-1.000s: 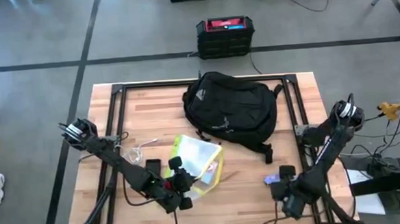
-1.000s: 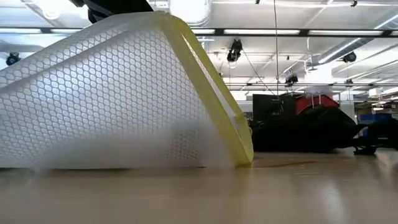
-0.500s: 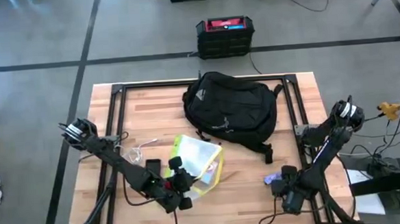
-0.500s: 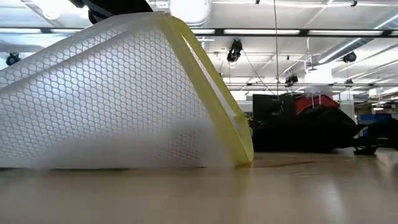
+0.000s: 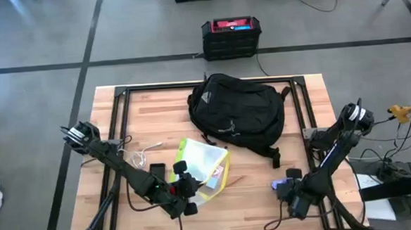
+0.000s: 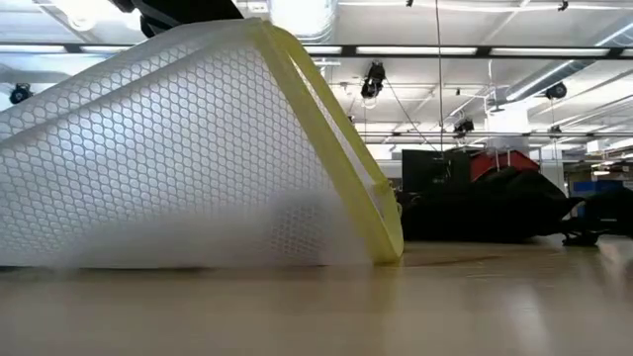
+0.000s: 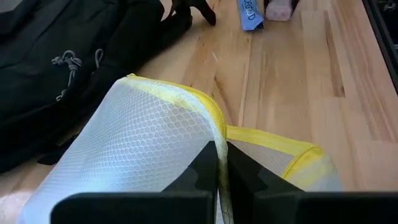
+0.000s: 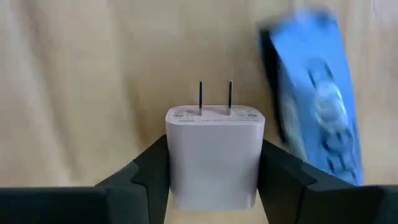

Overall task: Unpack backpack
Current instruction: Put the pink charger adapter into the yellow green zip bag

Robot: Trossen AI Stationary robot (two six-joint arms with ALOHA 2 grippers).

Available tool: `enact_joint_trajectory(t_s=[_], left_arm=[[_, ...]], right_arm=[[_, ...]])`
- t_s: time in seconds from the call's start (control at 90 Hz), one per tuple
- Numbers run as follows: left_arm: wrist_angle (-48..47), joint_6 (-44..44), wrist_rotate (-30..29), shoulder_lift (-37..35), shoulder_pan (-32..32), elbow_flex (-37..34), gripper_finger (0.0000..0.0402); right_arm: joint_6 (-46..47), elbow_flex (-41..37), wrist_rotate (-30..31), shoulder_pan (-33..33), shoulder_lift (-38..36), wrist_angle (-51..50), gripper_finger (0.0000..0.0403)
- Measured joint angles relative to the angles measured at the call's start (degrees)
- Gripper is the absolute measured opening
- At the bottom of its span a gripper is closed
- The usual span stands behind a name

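Currently, your left gripper (image 7: pixel 222 163) is clamped on the yellow-edged mesh pouch (image 7: pixel 143 143) near the table's (image 5: pixel 251 176) front; your right gripper (image 8: pixel 214 168) grips a white plug adapter (image 8: pixel 214 152); the backpack (image 5: pixel 237 110) lies at the table's rear centre

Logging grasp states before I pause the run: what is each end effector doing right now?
Left end effector: shut on the mesh pouch, pinching its yellow edge.
Right end effector: shut on the white charger plug.
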Motion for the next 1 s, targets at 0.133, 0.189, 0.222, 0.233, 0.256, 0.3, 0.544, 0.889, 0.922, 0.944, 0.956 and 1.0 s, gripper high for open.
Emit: enact_joint_trajectory(t_s=[0.133,0.189,0.222,0.233,0.256,0.3,0.544,0.889,0.922,0.944,0.956,1.0], left_arm=[[0.1,0.1,1.6,0.0,0.0,0.0,0.0],[0.2,0.2,2.1,0.0,0.1,0.0,0.0],[0.4,0.2,2.3,0.0,0.1,0.0,0.0],[0.5,0.2,2.4,0.0,0.1,0.0,0.0],[0.7,0.2,2.4,0.0,0.1,0.0,0.0],[0.8,0.2,2.5,0.0,0.1,0.0,0.0],[1.1,1.7,2.6,0.0,0.1,0.0,0.0],[1.0,2.9,2.6,0.0,0.1,0.0,0.0],[1.1,3.1,2.6,0.0,0.1,0.0,0.0],[1.1,3.2,2.6,0.0,0.1,0.0,0.0],[1.1,3.2,2.6,0.0,0.1,0.0,0.0],[1.1,3.2,2.6,0.0,0.2,0.0,0.0]], right_arm=[[-7.0,4.5,7.9,-2.0,-0.1,1.2,0.0166],[-12.8,6.1,12.9,-3.7,-0.1,3.7,0.0166],[-16.3,6.8,16.1,-4.8,-0.1,5.4,0.0166],[-17.4,7.0,17.1,-5.2,-0.1,6.0,0.0166],[-19.8,7.2,18.8,-6.2,-0.1,7.1,0.0166],[-24.7,7.3,21.0,-8.5,-0.1,9.8,0.0166],[-52.2,7.2,16.7,-23.0,6.6,34.8,0.0166],[-63.0,14.9,19.2,-36.4,19.0,50.7,0.0172],[-62.4,16.2,18.6,-36.8,19.8,50.7,0.0192],[-61.9,17.0,18.4,-37.0,20.3,50.6,0.021],[-61.8,17.4,18.3,-37.0,20.6,50.4,0.0221],[-61.2,19.0,18.0,-37.3,21.3,49.1,0.0266]])
